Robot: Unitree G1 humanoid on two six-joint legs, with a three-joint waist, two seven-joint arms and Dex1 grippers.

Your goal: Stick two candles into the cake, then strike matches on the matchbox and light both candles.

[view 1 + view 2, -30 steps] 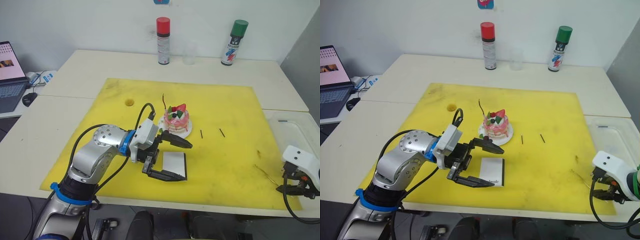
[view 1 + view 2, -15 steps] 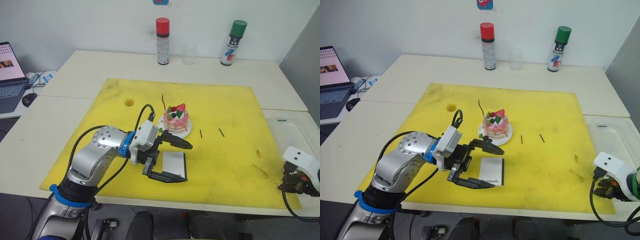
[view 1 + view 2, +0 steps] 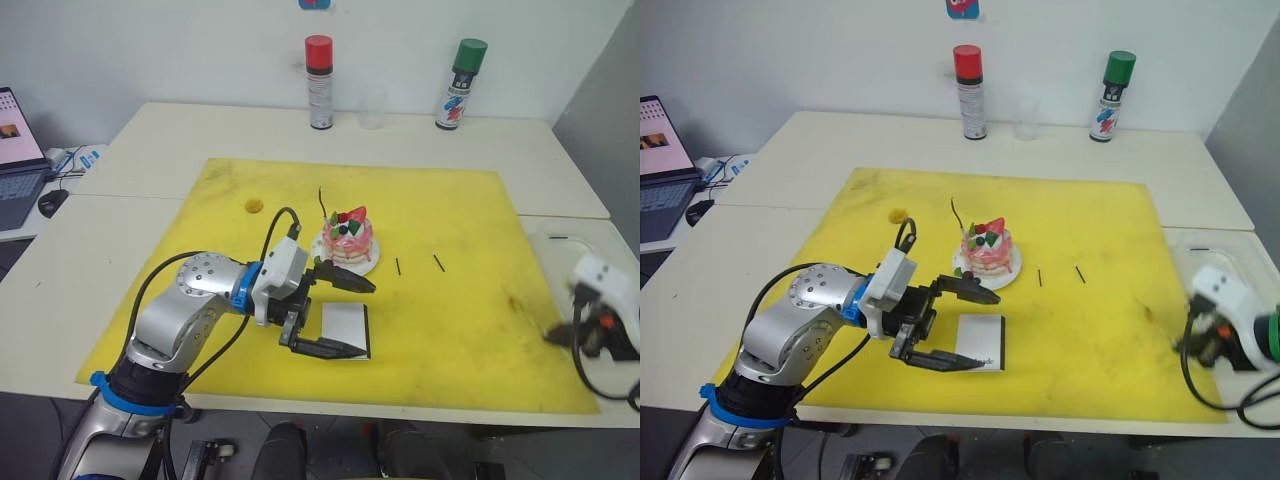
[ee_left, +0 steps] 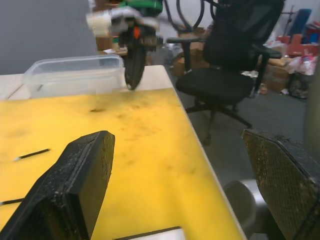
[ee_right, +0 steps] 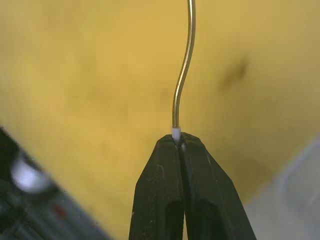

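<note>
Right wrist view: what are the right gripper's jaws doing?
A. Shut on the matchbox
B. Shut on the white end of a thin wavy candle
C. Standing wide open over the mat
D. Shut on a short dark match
B: the right gripper has its jaws pressed together on the white tip of the candle, which runs on over the yellow mat.

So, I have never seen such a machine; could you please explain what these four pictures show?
A two-armed robot stands at a table. Two pictures come from its head cameras; two come from cameras on its wrists. On the yellow mat lie a cake with one candle already stuck in, a matchbox and two matches. The left gripper is open over the matchbox. The right gripper is shut on the second candle, seen close in the right wrist picture.
</note>
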